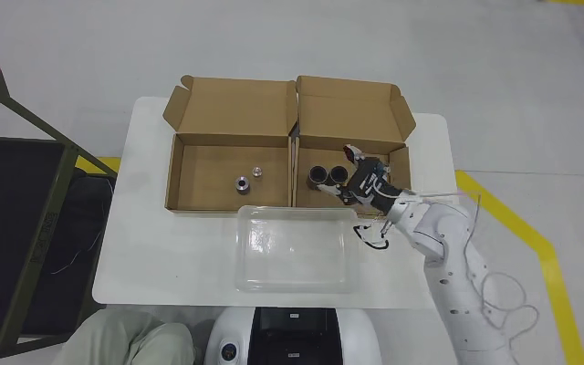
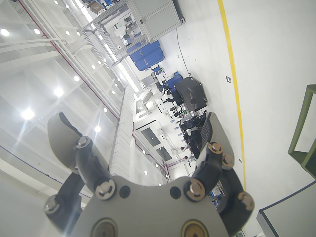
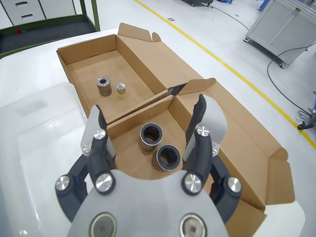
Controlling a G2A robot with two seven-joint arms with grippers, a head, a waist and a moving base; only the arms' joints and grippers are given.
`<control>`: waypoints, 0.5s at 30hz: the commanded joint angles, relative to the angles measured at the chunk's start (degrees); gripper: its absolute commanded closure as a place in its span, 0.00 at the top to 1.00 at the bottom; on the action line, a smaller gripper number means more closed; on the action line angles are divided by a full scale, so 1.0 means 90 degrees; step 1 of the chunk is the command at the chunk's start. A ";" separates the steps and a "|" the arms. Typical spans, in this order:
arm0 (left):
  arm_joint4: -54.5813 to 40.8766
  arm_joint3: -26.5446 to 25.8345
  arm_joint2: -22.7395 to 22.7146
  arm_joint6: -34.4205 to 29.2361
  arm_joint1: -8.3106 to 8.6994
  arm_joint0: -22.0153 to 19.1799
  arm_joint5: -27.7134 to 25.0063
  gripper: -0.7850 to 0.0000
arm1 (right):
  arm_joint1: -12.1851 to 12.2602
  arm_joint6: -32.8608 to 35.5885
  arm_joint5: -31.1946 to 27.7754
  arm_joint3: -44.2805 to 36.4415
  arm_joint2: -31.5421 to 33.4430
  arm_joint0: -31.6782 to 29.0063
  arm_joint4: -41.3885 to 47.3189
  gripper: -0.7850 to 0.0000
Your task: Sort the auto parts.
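Right pincer hangs wide open and empty over two rings in the box; best lift straight up, not bumping them.

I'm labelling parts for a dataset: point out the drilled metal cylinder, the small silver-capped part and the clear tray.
drilled metal cylinder [image 3: 104,90], right wrist view, on its side wall.
small silver-capped part [image 3: 121,85], right wrist view, on its silver cap.
clear tray [image 1: 292,251], top view, on its bare floor.
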 commanded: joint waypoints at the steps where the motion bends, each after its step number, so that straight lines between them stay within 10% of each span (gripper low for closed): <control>1: 0.0000 0.0000 0.0000 0.0000 0.0000 0.0000 0.0000 1.00 | 0.0043 -0.0101 -0.0010 -0.0091 0.0176 -0.0155 -0.0067 0.91; 15: 0.0000 0.0000 0.0000 0.0000 0.0000 0.0000 0.0000 1.00 | 0.0305 -0.0986 0.0320 -0.0907 0.1517 -0.1497 -0.0394 1.00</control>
